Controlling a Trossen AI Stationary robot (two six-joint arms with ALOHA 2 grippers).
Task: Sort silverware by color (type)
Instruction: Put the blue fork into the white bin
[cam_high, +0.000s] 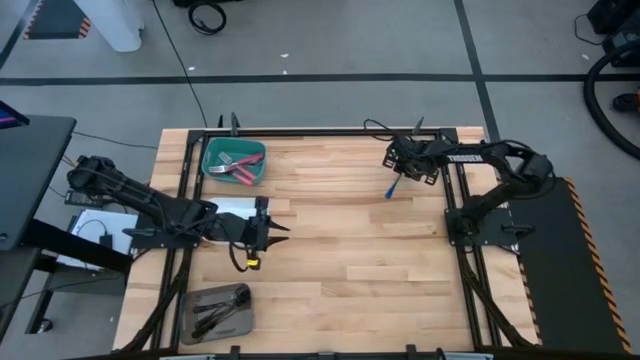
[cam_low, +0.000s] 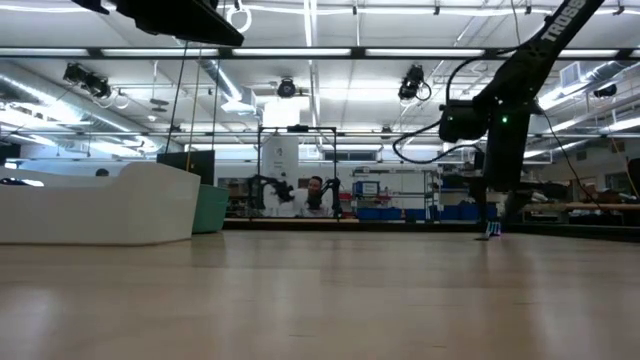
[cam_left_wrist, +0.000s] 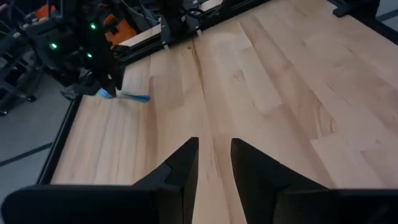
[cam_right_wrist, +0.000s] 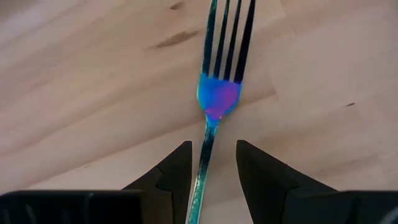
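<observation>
An iridescent blue-purple fork (cam_right_wrist: 217, 93) lies flat on the wooden table at the far right (cam_high: 393, 187). My right gripper (cam_right_wrist: 214, 168) points down over it, open. Its fingers stand on either side of the fork's slim handle without touching it, and the tines point away from them. My left gripper (cam_left_wrist: 214, 162) hovers open and empty over the table's left middle (cam_high: 275, 230), looking across at the fork (cam_left_wrist: 134, 97). Red-handled forks (cam_high: 238, 168) lie in the teal tray (cam_high: 212, 150). Dark utensils (cam_high: 222, 306) lie in the grey tray (cam_high: 195, 325).
A white tray (cam_high: 228, 208) sits under my left arm at the left edge; in the low view it shows as a white wall (cam_low: 100, 205) beside the teal tray (cam_low: 212, 208). Bare wood spreads across the table's middle and near right.
</observation>
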